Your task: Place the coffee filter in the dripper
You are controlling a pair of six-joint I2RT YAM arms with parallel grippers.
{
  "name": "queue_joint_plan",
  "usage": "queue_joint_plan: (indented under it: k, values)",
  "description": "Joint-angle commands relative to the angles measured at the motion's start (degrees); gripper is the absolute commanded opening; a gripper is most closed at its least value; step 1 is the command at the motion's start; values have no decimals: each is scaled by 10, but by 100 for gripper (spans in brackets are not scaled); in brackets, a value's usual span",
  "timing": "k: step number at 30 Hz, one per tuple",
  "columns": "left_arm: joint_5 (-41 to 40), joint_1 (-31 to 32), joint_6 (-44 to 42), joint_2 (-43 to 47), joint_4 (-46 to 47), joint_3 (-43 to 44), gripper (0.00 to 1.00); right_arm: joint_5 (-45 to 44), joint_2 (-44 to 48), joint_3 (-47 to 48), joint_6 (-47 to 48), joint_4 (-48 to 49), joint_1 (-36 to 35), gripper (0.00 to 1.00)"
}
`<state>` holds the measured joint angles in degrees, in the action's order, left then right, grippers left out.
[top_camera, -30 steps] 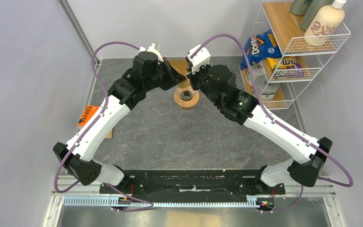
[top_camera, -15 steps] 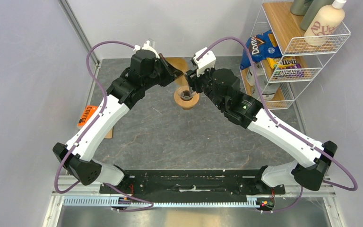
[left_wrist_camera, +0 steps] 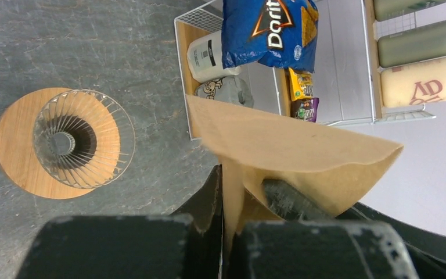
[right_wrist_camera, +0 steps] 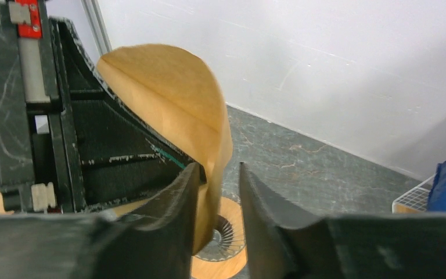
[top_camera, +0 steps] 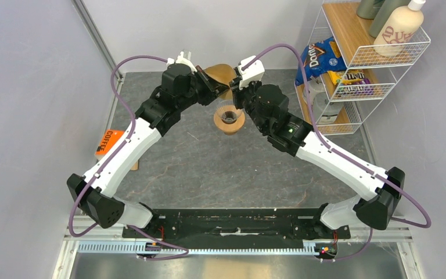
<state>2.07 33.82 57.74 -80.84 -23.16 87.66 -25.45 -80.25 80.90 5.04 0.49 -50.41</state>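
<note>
Your left fingers were closed on the thin tan-brown paper coffee filter. They pinched it near its narrow end, so the wide round end stuck out past them. In the top view, the filter was held up in the air between your two arms, over the far side of the grey stone-look surface.

Your right fingers were a little apart, with one finger on each side of the filter's lower edge. A thin gap showed beside the paper, so they were not squeezing it.

The small clear ribbed glass dripper with the round light-brown wooden ring stood upright on the surface. It sat below the filter and a little nearer to you. The filter was not yet in the dripper and was not touching it. In the left wrist view, the dripper was well off to one side of the filter.

A white wire rack stood at the right edge, with a blue chip bag in it. An orange packet marked COFFEE lay at the left edge, beside your left arm.
</note>
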Motion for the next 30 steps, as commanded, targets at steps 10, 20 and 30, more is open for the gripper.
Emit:
queue_joint_plan:
  k: [10,20,30]
  values:
    - [-5,-49,-185,85,-46,-16,81,-16,34,-18,48,28,2,0]
    - [104,-56,-403,96,-74,10,88,12,56,-36,55,-4,2,0]
    - [91,-46,-418,75,-60,17,71,39,55,-23,34,-40,2,0]
